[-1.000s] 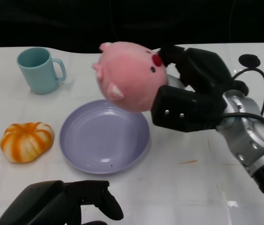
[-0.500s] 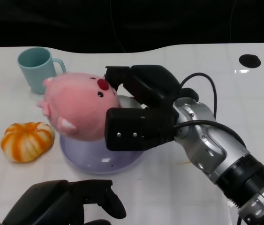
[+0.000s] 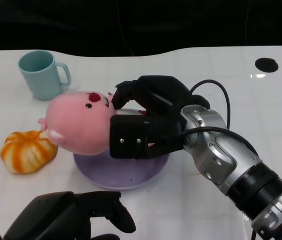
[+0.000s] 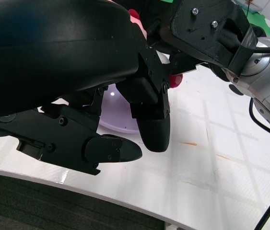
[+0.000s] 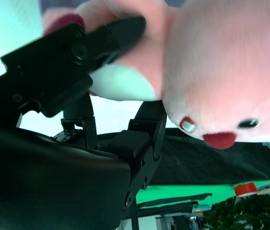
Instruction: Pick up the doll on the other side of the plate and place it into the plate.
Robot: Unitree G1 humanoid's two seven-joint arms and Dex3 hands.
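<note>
Gripping the pink doll [image 3: 75, 122] from its right side, your right hand [image 3: 143, 122] has its black fingers wrapped over the top and front of the soft body, with the silver forearm [image 3: 221, 160] running off to the near right. You can see the doll sitting over the left edge of the purple plate [image 3: 125, 172], its round head sticking out past the rim toward the left; whether its underside is touching the plate you cannot tell, because the hand and the doll hide that spot. The doll's ear lies right against the orange striped pumpkin [image 3: 28, 150], which rests on the white tabletop [image 3: 231, 85] just left of the plate. A teal mug [image 3: 43, 74] stands upright at the far left, well apart from the plate, handle pointing right.

From the right wrist view you get a close look at the doll [image 5: 221, 67]: dark eyes, a red nose, and black fingers [image 5: 96, 43] pressed into the plush.

Your left hand [image 3: 73, 217] rests low at the near left edge of the tabletop, fingers loosely apart and holding nothing. In the left wrist view its fingers [image 4: 151, 120] hang above the tabletop, with a sliver of the plate [image 4: 115, 112] showing behind them and the right hand [image 4: 206, 33] beyond.
</note>
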